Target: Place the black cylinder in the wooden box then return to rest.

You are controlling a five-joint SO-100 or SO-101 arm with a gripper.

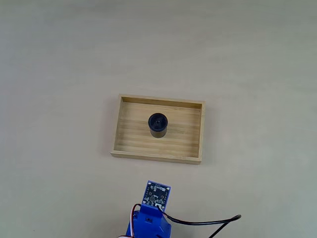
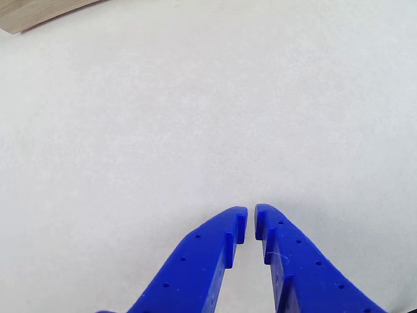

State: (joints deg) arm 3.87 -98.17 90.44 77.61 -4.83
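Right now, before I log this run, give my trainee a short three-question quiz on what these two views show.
1. True or false: the black cylinder stands inside the wooden box.
2. In the other view, the blue gripper has its fingertips: A) wide apart, B) nearly touching with nothing between, C) clamped on the cylinder.
3. Fill in: in the fixed view, the arm sits near the ___ edge of the picture.

Key: 1 true; 2 B; 3 bottom.

Black cylinder [image 1: 158, 125] upright inside wooden box [image 1: 130, 134]
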